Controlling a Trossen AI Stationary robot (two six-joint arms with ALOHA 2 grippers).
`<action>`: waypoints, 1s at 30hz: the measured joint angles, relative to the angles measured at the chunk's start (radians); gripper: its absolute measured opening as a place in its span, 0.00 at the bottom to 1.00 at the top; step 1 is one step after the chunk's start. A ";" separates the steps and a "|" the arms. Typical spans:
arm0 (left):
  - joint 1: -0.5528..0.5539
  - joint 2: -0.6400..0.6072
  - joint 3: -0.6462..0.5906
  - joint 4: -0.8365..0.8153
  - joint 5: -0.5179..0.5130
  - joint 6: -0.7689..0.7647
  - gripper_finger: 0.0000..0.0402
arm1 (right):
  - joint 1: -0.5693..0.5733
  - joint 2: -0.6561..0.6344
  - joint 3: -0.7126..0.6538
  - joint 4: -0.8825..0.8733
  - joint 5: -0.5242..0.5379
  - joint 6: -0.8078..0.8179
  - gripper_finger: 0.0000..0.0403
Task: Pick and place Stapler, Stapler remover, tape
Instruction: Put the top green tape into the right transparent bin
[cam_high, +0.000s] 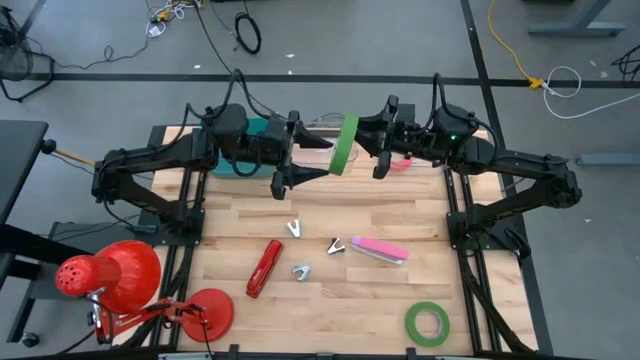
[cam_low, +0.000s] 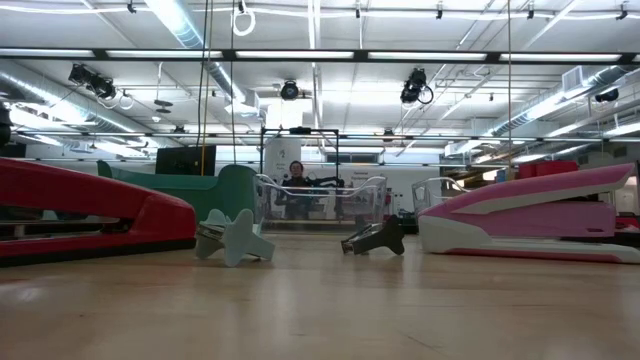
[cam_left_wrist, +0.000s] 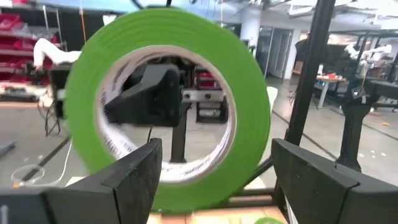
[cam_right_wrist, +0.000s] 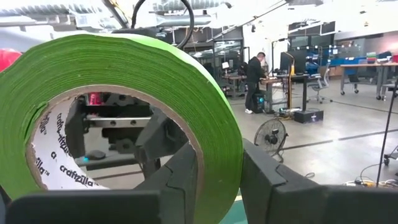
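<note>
My right gripper (cam_high: 372, 152) is shut on a green tape roll (cam_high: 345, 143), held on edge in the air above the table's far middle. My left gripper (cam_high: 322, 158) is open and faces the roll's flat side (cam_left_wrist: 168, 106). One of its fingers (cam_left_wrist: 134, 177) points at the roll's open centre and the other (cam_left_wrist: 323, 180) stands beyond the rim. I cannot tell whether they touch it. A second green roll (cam_high: 427, 323) lies flat near the front right. A pink-red roll (cam_high: 404, 163) peeks out from under my right gripper. My right gripper pinches the roll's ring wall (cam_right_wrist: 217, 155), with one finger (cam_right_wrist: 180, 180) inside the open centre and the other (cam_right_wrist: 273, 186) on the outer green face. It comes level from the table's right. The roll stands on edge, slightly tilted, lifted clear of the table.
A red stapler (cam_high: 264, 268), a pink stapler (cam_high: 380, 250) and three staple removers (cam_high: 293, 229) (cam_high: 335, 245) (cam_high: 300, 271) lie mid-table. A teal bin (cam_high: 255, 135) and a clear bin (cam_low: 320, 205) stand at the far edge. A red lamp (cam_high: 110, 275) stands front left.
</note>
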 joint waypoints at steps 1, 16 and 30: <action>0.001 -0.007 0.000 -0.012 -0.002 0.000 0.76 | 0.000 -0.002 0.000 -0.003 0.000 -0.005 0.22; 0.017 -0.044 0.000 -0.065 -0.042 0.001 0.76 | -0.057 -0.025 0.000 -0.148 0.028 0.032 0.22; 0.017 -0.044 0.000 -0.064 -0.051 0.001 0.76 | -0.236 -0.046 0.000 -0.284 0.025 -0.013 0.22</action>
